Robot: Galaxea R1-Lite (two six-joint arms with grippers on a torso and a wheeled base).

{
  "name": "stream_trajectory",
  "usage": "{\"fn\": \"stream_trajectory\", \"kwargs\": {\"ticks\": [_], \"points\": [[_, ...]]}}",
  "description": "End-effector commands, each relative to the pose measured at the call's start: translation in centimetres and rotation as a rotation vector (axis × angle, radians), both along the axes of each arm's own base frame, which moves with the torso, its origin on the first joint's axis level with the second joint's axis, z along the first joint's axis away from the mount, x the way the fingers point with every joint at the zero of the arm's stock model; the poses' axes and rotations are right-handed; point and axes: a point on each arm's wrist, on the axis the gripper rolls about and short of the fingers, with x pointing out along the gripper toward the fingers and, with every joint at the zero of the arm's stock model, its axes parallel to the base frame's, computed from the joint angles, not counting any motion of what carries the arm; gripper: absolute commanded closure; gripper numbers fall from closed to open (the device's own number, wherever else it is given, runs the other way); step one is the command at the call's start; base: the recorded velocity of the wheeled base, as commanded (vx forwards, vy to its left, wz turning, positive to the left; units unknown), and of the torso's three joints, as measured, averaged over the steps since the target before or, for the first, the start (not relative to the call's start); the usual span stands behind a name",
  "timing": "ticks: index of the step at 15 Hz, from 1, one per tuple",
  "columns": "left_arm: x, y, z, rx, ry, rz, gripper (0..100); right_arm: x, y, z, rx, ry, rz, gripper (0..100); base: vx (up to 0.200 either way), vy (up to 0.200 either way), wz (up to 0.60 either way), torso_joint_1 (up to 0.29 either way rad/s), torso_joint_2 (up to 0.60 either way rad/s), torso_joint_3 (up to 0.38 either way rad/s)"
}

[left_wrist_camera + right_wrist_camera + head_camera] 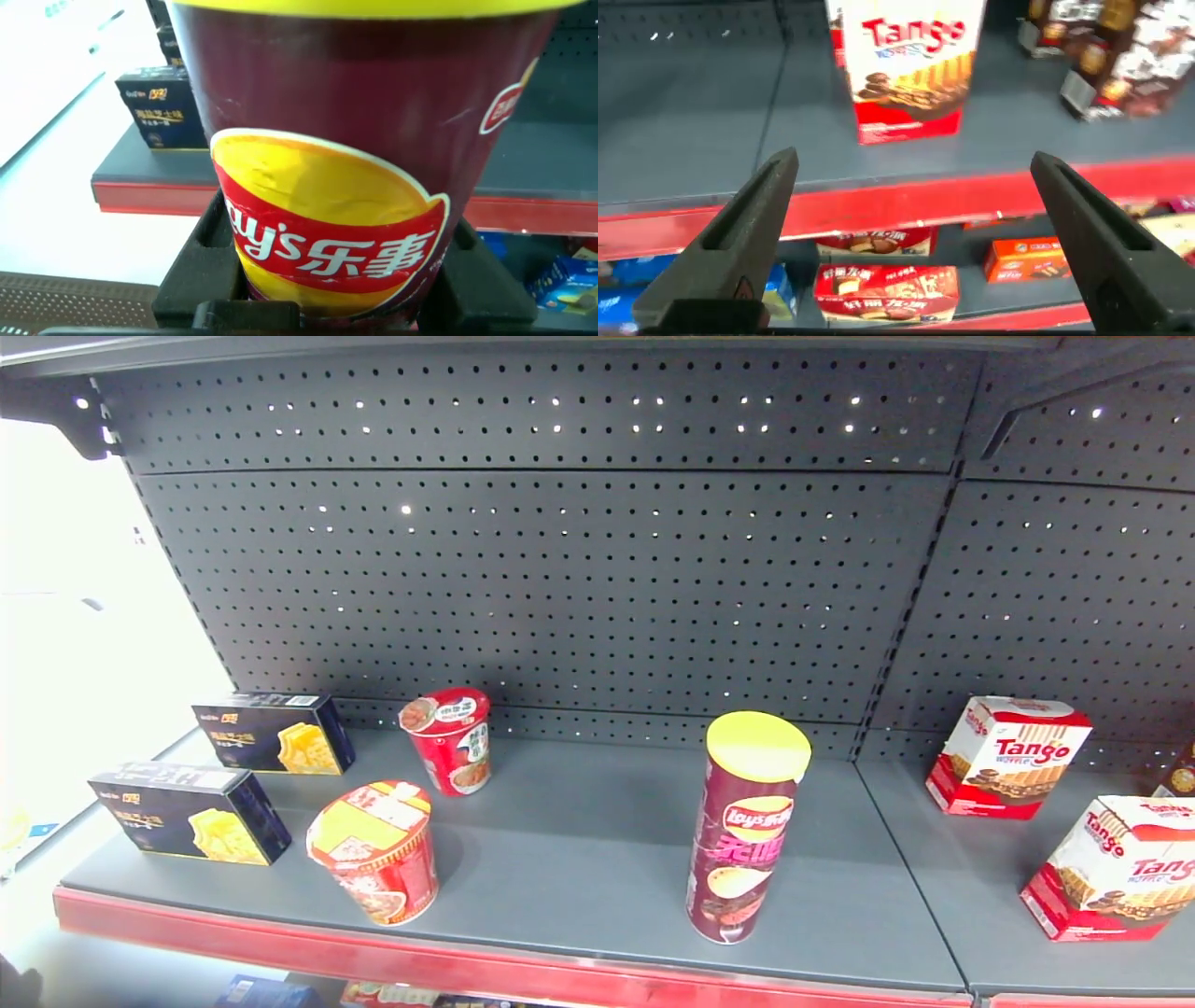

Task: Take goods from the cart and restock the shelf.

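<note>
The left gripper (338,269) pinches a chips can (355,140) upright between its fingers, in front of the shelf (579,859). The right gripper (915,168) is spread wide and faces a wafer box (910,65) that stands on the shelf. A second can (747,821) stands on the shelf, near the front edge.

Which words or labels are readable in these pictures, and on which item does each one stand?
"Tango": on the rear wafer box and the front wafer box.
"Lay's": on the standing chip can.
"ay's乐事", first letter hidden: on the held chip can in the left gripper.
Too small or blurred: print on the cup noodles and the dark boxes.
</note>
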Motion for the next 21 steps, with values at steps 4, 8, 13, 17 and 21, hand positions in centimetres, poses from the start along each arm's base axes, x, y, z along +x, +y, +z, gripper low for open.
{"fn": "stream_trajectory", "kwargs": {"ticks": [4, 8, 13, 17, 21], "points": [[0.7, -0.3, 3.4, -0.003, -0.046, -0.025, 100, -0.6, 0.1, -0.2, -0.019, -0.076, -0.019, 0, 0.000, 0.000, 0.00, 0.000, 0.00, 0.000], [1.6, -0.7, 5.3, 0.006, -0.052, -0.087, 100, -0.6, 0.2, -0.3, -0.012, -0.068, 0.045, 0, 0.000, 0.000, 0.00, 0.000, 0.00, 0.000], [1.6, -0.8, 5.5, 0.009, -0.057, -0.101, 100, -0.6, 0.3, -0.7, -0.040, -0.018, 0.094, 0, 0.000, 0.000, -0.12, 0.000, 0.00, 0.000], [2.1, -1.2, 5.8, 0.010, -0.042, -0.177, 100, -0.6, 0.3, -0.7, -0.042, -0.018, 0.094, 0, 0.000, 0.000, -0.45, -0.001, 0.00, -0.001], [2.5, -1.5, 5.6, 0.011, -0.023, -0.236, 100, -0.6, 0.3, -0.7, -0.042, -0.018, 0.096, 0, 0.000, 0.000, 0.00, 0.000, 0.00, 0.000]]}}
